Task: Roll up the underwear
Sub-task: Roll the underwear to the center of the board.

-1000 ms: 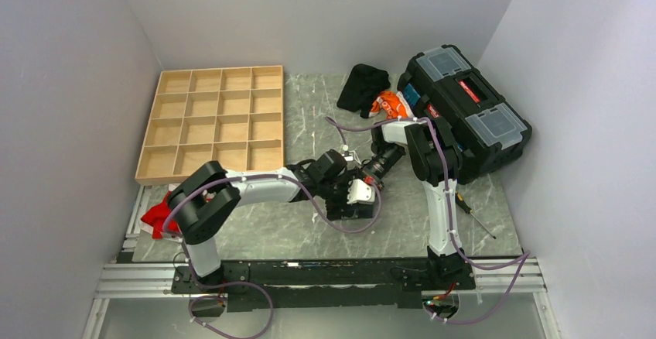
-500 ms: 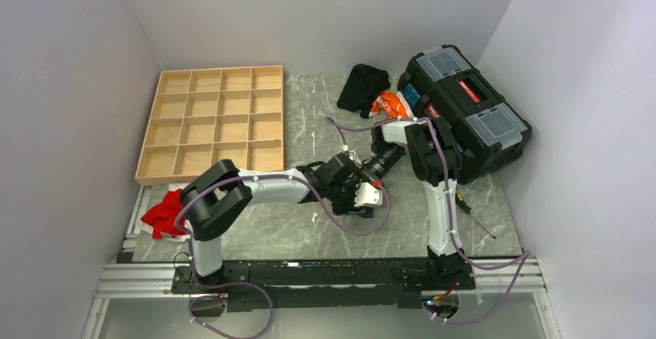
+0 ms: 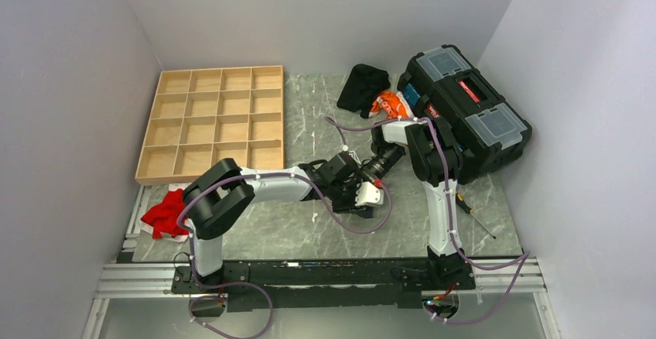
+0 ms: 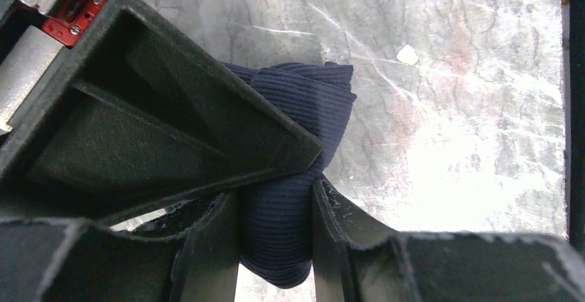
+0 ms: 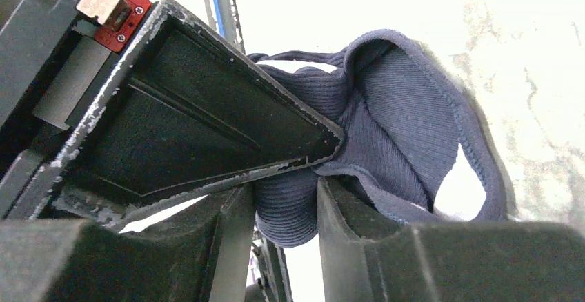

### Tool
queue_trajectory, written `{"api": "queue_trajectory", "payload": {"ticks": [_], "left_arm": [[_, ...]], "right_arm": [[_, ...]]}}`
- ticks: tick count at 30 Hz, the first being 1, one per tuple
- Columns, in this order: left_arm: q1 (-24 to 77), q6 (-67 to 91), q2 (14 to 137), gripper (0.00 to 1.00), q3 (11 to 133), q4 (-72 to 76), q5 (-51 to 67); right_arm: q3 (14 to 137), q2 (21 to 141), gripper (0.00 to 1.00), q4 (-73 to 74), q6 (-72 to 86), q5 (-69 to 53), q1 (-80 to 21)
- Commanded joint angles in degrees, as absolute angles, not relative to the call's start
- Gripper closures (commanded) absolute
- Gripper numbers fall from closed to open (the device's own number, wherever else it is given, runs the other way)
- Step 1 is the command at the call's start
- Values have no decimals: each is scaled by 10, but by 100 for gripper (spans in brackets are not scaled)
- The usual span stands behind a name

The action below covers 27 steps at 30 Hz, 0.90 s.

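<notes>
Pinching the navy underwear [image 4: 303, 102] from two sides, the left gripper [image 4: 276, 209] and right gripper [image 5: 286, 209] each have their jaws pressed onto ribbed cloth at the middle of the table [image 3: 263, 234] (centre of the top view). The bundle's long axis seems to run from one gripper toward the other; the looser, looped end lies on the right gripper's side.

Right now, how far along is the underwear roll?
Done: the navy ribbed underwear is gathered into a thick fold. In hand: left tool and right tool both clamp it. Remaining: its hemmed loop gapes loose beside the right tool, so no tight roll yet.
</notes>
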<state>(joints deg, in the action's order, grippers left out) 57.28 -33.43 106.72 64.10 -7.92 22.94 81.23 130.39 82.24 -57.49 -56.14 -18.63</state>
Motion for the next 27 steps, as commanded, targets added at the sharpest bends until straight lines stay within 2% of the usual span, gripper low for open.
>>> {"api": "queue_trajectory", "payload": {"ticks": [1,3,7,21,27], "left_arm": [[575,-336,1104,100,660,-158,256],[574,-336,1112,100,667,-178,263],[572,-337,1124,100,671,-202,268],[542,-318,1174,100,753,-299,347],[498,-295,1216,100,821,-356,426]], "right_arm": [[796,1271,57,748,-579,-494,-190],[791,1255,52,743,-573,-485,-187],[794,1229,49,752,-572,-480,-173],[805,1139,49,779,-580,-468,-88],[770,1071,50,709,-526,-468,-44]]}}
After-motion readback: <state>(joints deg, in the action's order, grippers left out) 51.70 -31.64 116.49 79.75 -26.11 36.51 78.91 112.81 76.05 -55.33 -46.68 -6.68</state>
